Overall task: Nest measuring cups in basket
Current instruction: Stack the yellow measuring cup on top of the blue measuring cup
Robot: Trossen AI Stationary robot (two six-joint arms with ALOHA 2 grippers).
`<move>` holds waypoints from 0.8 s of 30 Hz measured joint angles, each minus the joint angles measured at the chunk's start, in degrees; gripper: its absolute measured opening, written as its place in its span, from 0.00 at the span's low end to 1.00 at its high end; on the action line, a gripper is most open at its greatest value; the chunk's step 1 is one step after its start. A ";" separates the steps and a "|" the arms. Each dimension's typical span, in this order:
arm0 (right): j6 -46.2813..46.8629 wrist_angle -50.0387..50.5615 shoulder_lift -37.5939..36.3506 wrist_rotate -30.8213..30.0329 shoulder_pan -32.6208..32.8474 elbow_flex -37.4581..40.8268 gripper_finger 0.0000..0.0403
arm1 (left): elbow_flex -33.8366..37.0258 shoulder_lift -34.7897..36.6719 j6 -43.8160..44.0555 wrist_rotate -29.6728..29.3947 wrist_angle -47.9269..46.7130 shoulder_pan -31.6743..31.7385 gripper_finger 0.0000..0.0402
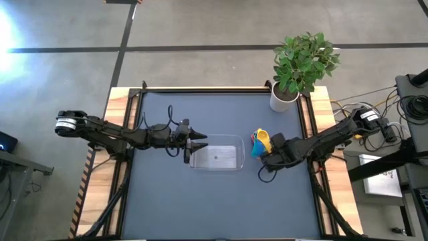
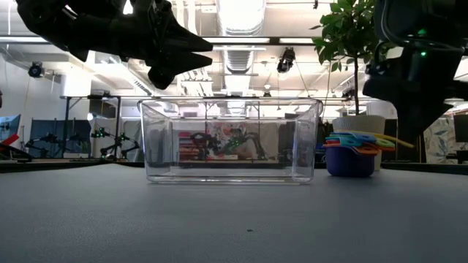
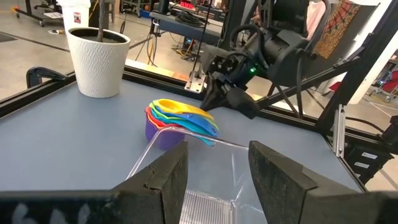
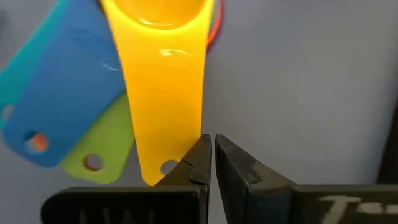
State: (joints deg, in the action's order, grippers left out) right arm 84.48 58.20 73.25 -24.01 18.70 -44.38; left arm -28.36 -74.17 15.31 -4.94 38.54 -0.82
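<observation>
Sitting stacked beside basket (image 1: 215,157), measuring cups (image 1: 260,142), right gripper (image 1: 271,151) shut nearby

arms: dark, jointed | cables: black loops | bases: silver-ringed | wrist: green light

White plant pot (image 1: 283,100) with a leafy green plant (image 1: 305,60) stands at the far right corner of the dark blue table mat (image 1: 174,201). Wooden table edge (image 1: 119,100) frames the mat. Cables (image 1: 348,104) lie beyond the right edge. Lab benches and ceiling lights (image 2: 241,14) fill the background.
</observation>
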 joint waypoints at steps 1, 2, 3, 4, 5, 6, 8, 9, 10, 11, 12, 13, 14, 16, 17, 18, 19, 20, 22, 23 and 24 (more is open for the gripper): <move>-0.47 -0.67 0.00 -0.04 0.00 0.00 0.03 | 0.00 0.00 0.00 0.01 0.00 0.01 0.38; -1.06 -1.57 0.00 -0.21 0.00 0.00 0.03 | 0.00 0.00 0.00 0.01 0.00 0.02 0.38; -1.53 -2.48 0.00 -0.46 0.00 0.00 0.03 | 0.00 0.00 0.00 0.01 0.00 0.02 0.38; -2.11 -3.24 0.00 -0.76 0.00 0.00 0.03 | 0.00 0.00 0.00 0.01 0.00 0.02 0.38; -2.93 -3.87 0.00 -1.05 0.00 -0.01 0.03 | 0.00 0.00 0.00 0.01 0.00 0.00 0.38; -3.43 -4.75 0.00 -1.23 0.00 -0.05 0.03 | 0.00 0.00 0.00 0.01 0.00 0.02 0.38; -4.76 -6.98 0.00 -1.48 0.00 -0.13 0.03 | 0.00 0.00 0.00 0.00 0.00 0.00 0.38; -5.67 -7.83 0.00 -1.48 0.00 -0.15 0.03 | 0.00 0.00 0.00 0.01 0.00 0.01 0.38; -6.21 -8.58 0.00 -1.48 0.00 -0.15 0.03 | 0.00 0.00 0.00 0.01 0.00 0.02 0.38; -6.76 -9.42 0.00 -1.48 0.00 -0.15 0.03 | 0.00 0.00 0.00 0.01 0.00 0.00 0.38; -7.34 -10.38 0.00 -1.48 0.00 -0.15 0.03 | 0.00 0.00 0.00 0.01 0.00 0.00 0.38; -7.72 -11.16 0.00 -1.49 0.00 -0.15 0.03 | 0.00 0.00 0.00 0.01 0.00 0.02 0.38; -8.19 -11.68 0.00 -1.48 0.00 -0.15 0.03 | 0.00 0.00 0.00 0.01 -0.01 0.02 0.38; -8.93 -12.60 0.00 -1.50 0.00 -0.15 0.03 | 0.00 0.00 0.00 0.01 0.00 0.02 0.38; -9.06 -12.81 -0.02 -1.50 0.00 -0.17 0.03 | 0.00 0.00 0.00 0.01 -0.02 0.02 0.38; -9.07 -12.80 -0.02 -1.53 0.00 -0.17 0.03 | 0.00 0.00 0.00 0.01 -0.01 0.01 0.38; -9.07 -12.75 -0.04 -1.53 0.00 -0.17 0.03 | 0.00 0.00 0.00 0.01 -0.02 0.00 0.38; -9.02 -12.76 -0.06 -1.53 0.00 -0.17 0.03 | 0.00 0.00 0.00 -0.01 -0.01 0.01 0.38; -8.38 -12.71 -0.37 -1.54 0.00 -0.17 0.03 | 0.00 0.00 0.00 0.01 -0.01 0.00 0.38; -8.02 -12.75 -0.54 -1.68 0.00 -0.20 0.03 | 0.00 0.00 0.00 0.01 -0.02 0.00 0.38; -7.92 -12.73 -0.77 -1.75 0.00 -0.27 0.03 | 0.00 0.00 0.00 0.01 -0.02 0.01 0.38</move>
State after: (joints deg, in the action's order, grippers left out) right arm 76.56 45.47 72.48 -25.77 18.70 -44.65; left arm -28.36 -74.17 15.31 -4.93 38.52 -0.81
